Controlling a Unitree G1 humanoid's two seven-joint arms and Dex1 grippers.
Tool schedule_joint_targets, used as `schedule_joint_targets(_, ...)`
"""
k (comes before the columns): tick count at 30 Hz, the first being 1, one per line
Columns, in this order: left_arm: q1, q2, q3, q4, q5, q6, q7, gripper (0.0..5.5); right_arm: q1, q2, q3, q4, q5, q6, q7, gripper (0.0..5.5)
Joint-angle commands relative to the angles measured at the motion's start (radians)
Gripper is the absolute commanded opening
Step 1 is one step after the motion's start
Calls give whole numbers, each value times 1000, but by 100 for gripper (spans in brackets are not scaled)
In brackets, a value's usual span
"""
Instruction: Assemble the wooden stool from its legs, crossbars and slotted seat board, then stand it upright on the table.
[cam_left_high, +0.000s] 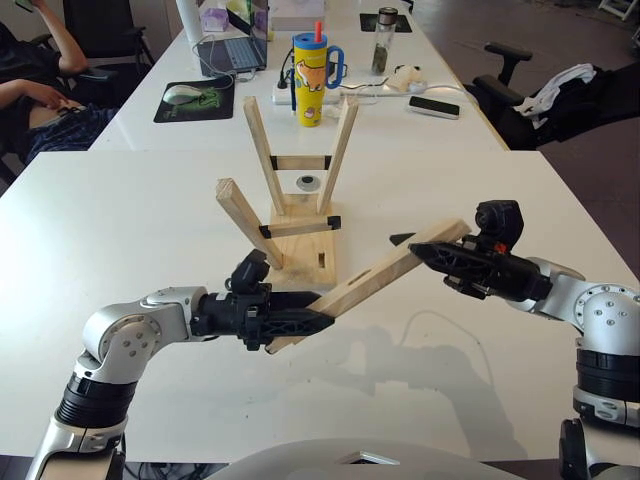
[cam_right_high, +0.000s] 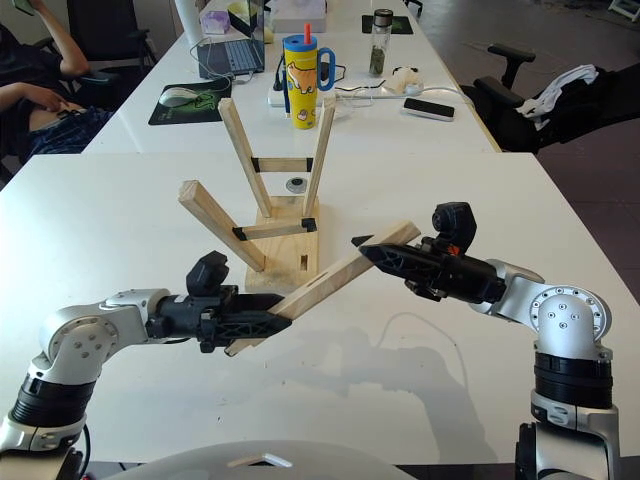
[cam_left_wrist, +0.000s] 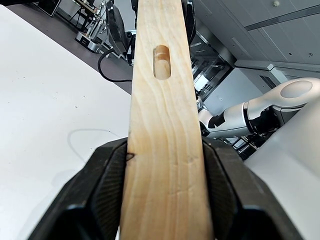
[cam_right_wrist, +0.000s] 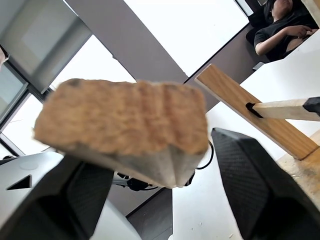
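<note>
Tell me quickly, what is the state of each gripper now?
Left gripper: closed on the pale slotted wooden leg.
Right gripper: open, at that leg's upper end.

Legible text, numbers, signs: none that I can read from my station.
- Yellow plastic tumbler with blue lid and handle (cam_left_high: 311, 88): printed cartoon figure, with no lettering I can make out.
- Clear glass bottle with dark cap (cam_left_high: 382, 45): any label is too small to read.
</note>
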Motion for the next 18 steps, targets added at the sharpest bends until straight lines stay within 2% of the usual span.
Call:
schedule_joint_targets(1, -3, 12, -4, -11, 16, 1, -10, 203, 14, -20, 12, -22, -9, 10, 10, 264)
schedule_joint_targets(5, 1, 18, -11, -13, 38, -9, -21, 203, 18, -25, 8, -17, -8, 8, 17, 211)
schedule_joint_targets(11, 5, 4, -13, -15, 80, -45, -7, 203, 20, -31, 11, -2, -23, 4, 32, 211)
schedule_joint_targets(12, 3, -5, -6, -5, 74, -38, 8, 240, 23, -34, 14, 1, -33, 2, 37, 211)
schedule_joint_targets(16, 12, -32, 5, -9, 110, -78, 55, 294, 51, -85, 32, 9, -118, -31, 93, 208)
schedule_joint_targets(18, 24, -43, -11, -14, 192, -138, 97, 297, 56, -135, 45, 50, -191, -76, 162, 208)
